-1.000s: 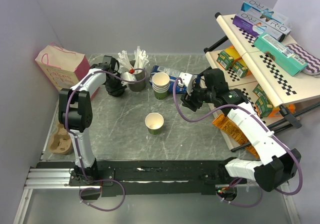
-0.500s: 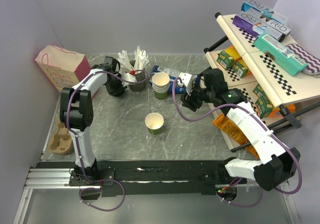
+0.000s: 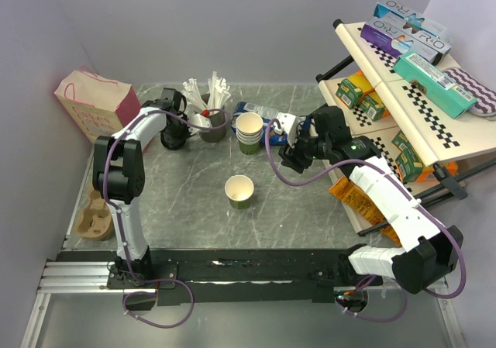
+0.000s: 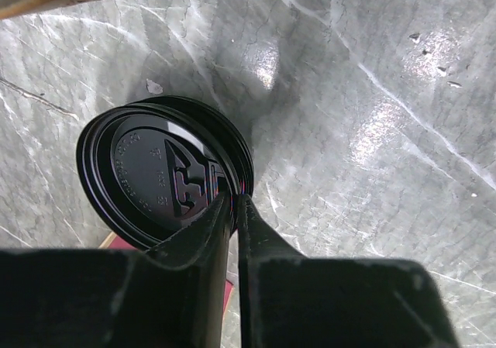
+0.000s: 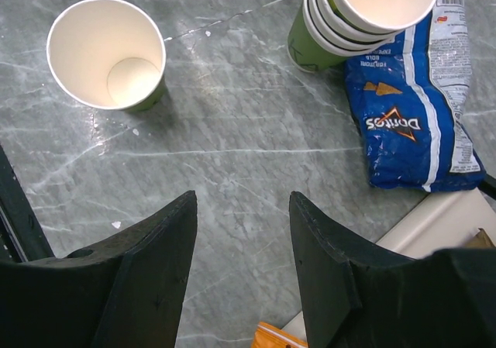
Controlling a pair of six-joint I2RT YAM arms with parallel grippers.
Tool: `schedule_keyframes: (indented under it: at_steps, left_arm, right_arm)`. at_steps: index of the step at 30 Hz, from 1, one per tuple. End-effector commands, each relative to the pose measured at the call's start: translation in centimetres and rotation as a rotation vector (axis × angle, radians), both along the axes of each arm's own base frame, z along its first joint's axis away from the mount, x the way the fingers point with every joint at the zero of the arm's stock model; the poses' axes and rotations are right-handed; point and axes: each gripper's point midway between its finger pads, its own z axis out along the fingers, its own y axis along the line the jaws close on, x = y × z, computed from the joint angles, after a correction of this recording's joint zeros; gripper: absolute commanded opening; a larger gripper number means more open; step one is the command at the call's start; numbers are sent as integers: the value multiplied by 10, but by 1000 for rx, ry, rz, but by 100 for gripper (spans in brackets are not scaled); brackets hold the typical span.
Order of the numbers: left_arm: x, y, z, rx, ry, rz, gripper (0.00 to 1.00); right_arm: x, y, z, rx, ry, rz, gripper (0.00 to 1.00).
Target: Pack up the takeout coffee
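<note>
No lidded cup shows in any view. A lidless paper cup with green sides (image 3: 239, 191) stands open in the middle of the table; it also shows in the right wrist view (image 5: 107, 53). My left gripper (image 3: 172, 133) is at the back left, and its jaws are shut on the rim of a loose black lid (image 4: 164, 170), with the gripper (image 4: 232, 198) at the lid's right edge. My right gripper (image 3: 291, 157) hovers open and empty right of the lone cup, above bare table (image 5: 242, 201).
A stack of lidless cups (image 3: 249, 131) and a blue chip bag (image 3: 267, 118) lie at the back centre. A holder of white utensils (image 3: 209, 108) stands beside the left gripper. A pink paper bag (image 3: 97, 104) is at the back left, a cardboard cup carrier (image 3: 94, 218) at the left edge, and a snack rack (image 3: 411, 92) at the right.
My left gripper has shifted slightly down with the black lid in it. The right arm has barely moved.
</note>
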Motion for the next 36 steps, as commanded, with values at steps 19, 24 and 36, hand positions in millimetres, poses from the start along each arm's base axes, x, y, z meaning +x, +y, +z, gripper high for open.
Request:
schedule_keyframes:
  at_steps: [19,24,36]
  left_arm:
    - [-4,-3,59,-161,-90,180,2]
    - [-11,-5,54,-180,-54,205,2]
    - [-45,-2,75,-229,-37,288,1]
  right_arm:
    - [14,11,19,58,-36,2,58]
    - [17,14,20,68,-30,4,59]
    - [18,15,18,70,-19,1,59]
